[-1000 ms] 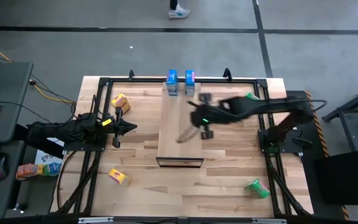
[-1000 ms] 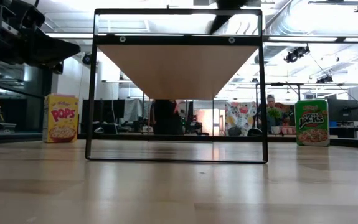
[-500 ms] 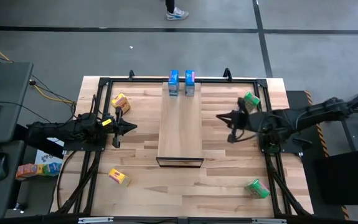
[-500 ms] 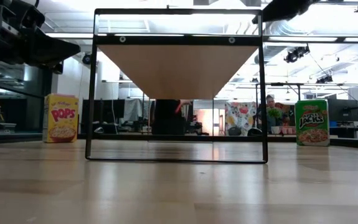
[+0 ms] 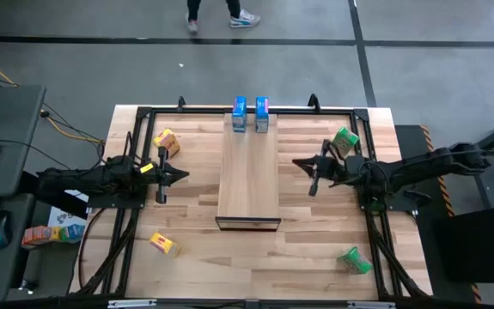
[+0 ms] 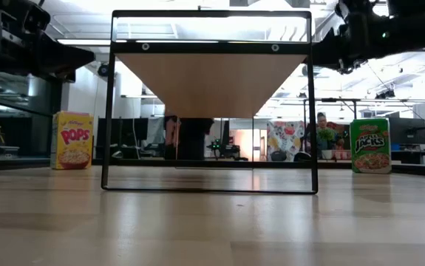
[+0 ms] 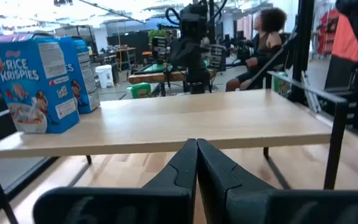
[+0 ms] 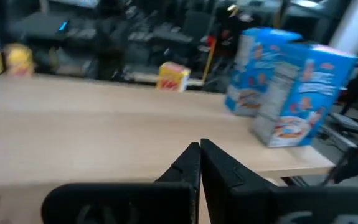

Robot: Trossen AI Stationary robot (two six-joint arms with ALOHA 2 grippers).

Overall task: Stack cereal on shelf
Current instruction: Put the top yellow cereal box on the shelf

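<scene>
A striped butcher-block tabletop (image 5: 195,232) fills the black frame on a grey workshop floor, and a person's feet (image 5: 245,17) pass at the far edge of the room. Down the middle of it runs the shelf (image 5: 248,176), a pale board whose long axis goes from near to far, its dark edge at the near end. Two blue boxes (image 5: 250,113) already stand upright side by side at its far end, just apart from one another. Four boxes remain on the table: a green box (image 5: 345,139) far on the right, another green box (image 5: 355,260) near on the right, a yellow box (image 5: 166,142) far on the left, and a second yellow box (image 5: 164,245) near on the left. The right gripper (image 5: 301,162) hangs between the shelf's right edge and the far green box, jaws pressed together and holding nothing; that box lies just behind and to the right of its tip, so this arm looks the nearer one for it and would likely have to pull back and spread its jaws first. The left gripper (image 5: 183,176) waits left of the shelf, jaws likewise closed and empty, pointing right at the board, with the far yellow box a little beyond it on the far left.
</scene>
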